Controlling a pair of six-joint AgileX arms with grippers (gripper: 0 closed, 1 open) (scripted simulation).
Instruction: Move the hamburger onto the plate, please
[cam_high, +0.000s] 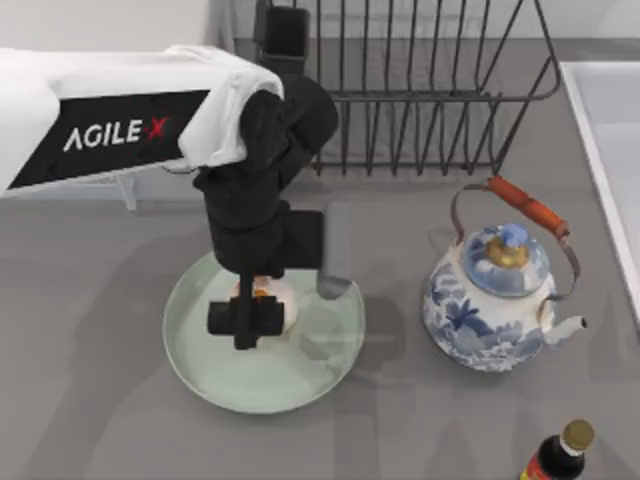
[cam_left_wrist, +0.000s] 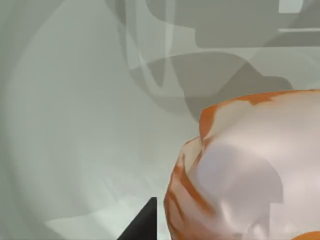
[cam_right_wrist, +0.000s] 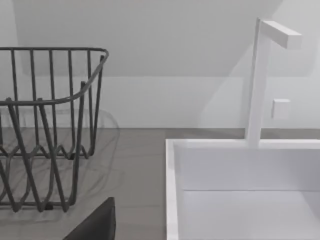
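Note:
The pale mint-green plate (cam_high: 320, 365) lies at the front left of the table. My left gripper (cam_high: 250, 320) hangs low over its middle, reaching down from the arm at the left. The hamburger (cam_high: 283, 303), a cream bun with orange-red filling, sits in the gripper just above the plate, largely hidden by the black fingers. In the left wrist view the hamburger (cam_left_wrist: 250, 170) looms close over the plate's floor (cam_left_wrist: 75, 125), with one dark fingertip (cam_left_wrist: 145, 222) at its side. My right arm is parked; a dark part of its gripper (cam_right_wrist: 95, 222) shows in its wrist view.
A blue-and-white teapot (cam_high: 495, 300) with an orange handle stands right of the plate. A dark wire dish rack (cam_high: 420, 90) runs along the back. A white sink basin (cam_high: 610, 150) lines the right edge, and a dark bottle (cam_high: 560, 455) stands at the front right.

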